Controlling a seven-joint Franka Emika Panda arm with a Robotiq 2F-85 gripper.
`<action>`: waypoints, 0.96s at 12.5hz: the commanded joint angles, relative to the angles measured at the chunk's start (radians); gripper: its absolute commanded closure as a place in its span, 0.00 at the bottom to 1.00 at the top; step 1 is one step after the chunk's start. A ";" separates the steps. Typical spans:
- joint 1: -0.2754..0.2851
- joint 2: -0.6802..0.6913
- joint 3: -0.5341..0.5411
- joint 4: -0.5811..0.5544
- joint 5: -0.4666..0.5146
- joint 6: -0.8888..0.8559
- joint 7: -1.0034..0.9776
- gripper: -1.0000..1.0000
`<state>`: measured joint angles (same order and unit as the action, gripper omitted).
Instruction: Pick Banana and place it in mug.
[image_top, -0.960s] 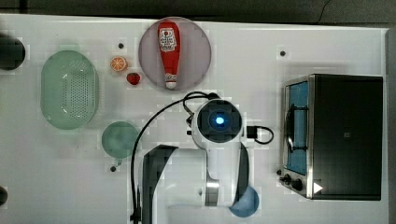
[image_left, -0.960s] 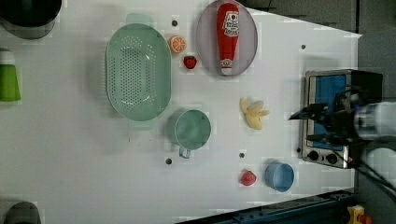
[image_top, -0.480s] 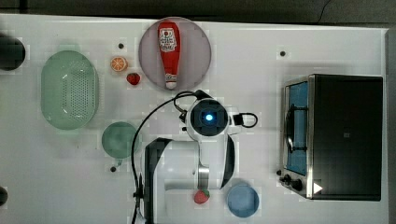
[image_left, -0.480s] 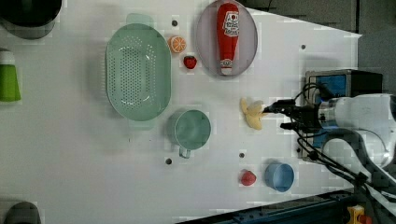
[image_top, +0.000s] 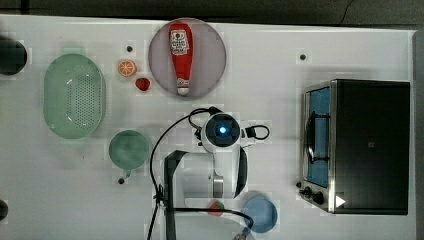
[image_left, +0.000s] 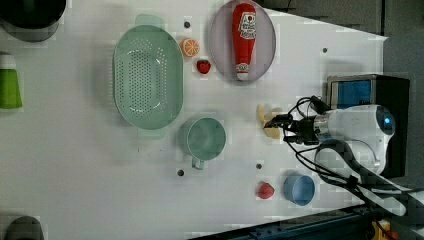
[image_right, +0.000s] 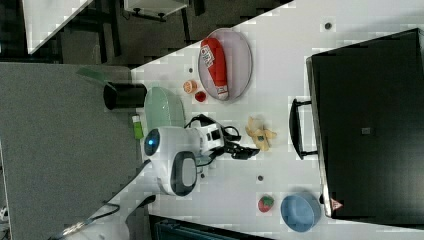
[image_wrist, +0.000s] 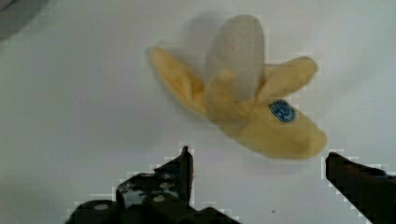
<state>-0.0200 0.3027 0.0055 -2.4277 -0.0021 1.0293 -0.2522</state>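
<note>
Now arm swung in over banana (image_wrist: 243, 102) | gripper (image_wrist: 259, 161) spread wide, empty | grasp next, mug (image_left: 204, 138) waits

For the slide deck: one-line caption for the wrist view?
Open gripper just short of a half-peeled toy banana lying on the white table.

Bare table (image_left: 240, 145) between banana (image_left: 267, 120) and mug (image_left: 205, 139)

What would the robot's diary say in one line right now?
stage: reaching for banana | gripper: jaws open, empty | banana: lying on table, not held | mug: empty
</note>
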 joint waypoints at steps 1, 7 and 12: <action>-0.007 0.053 -0.017 0.012 0.000 0.112 -0.036 0.00; -0.006 0.099 -0.022 0.014 0.000 0.187 -0.036 0.52; -0.006 0.022 -0.027 0.011 0.000 0.182 -0.036 0.63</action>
<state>-0.0309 0.3845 -0.0275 -2.4180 -0.0205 1.2354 -0.2695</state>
